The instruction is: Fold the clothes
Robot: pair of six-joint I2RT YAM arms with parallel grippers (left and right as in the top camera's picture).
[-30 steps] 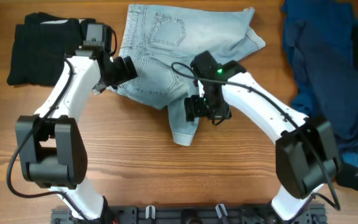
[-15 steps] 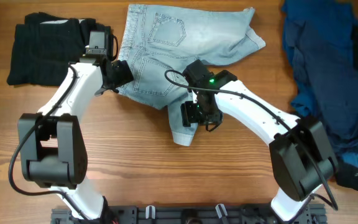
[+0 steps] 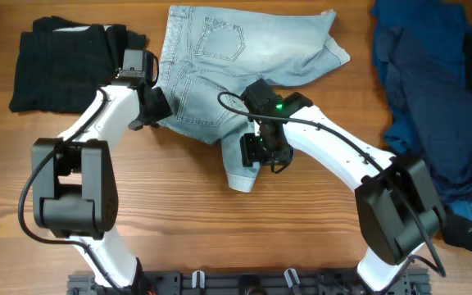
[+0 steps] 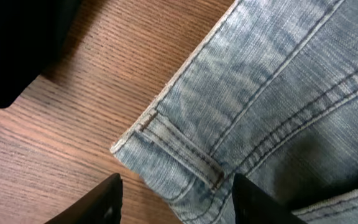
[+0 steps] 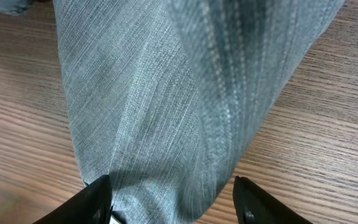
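1 pair denim shorts [image 3: 220,74], far edge of desk [image 3: 179,213]: we log jaws narrowed, spread, not yet pinching; left gripper [image 4: 176,199] straddles waistband corner [image 4: 160,134], right gripper [image 5: 173,199] the leg [image 5: 166,93]; grasp imminent.

**Operator A:** Do we find any legible text, brand, number or sign in these views?

**Operator B:** None. We note a pale strip [image 3: 72,29] at the upper edge of the folded black fabric garment [image 3: 52,74]. It may be a label, but it is too small to read.

**Operator A:** And on the pale blue washed-denim shorts [image 3: 211,82]?

**Operator B:** We see stitching only, overhead and in both wrist views. We can read no lettering.
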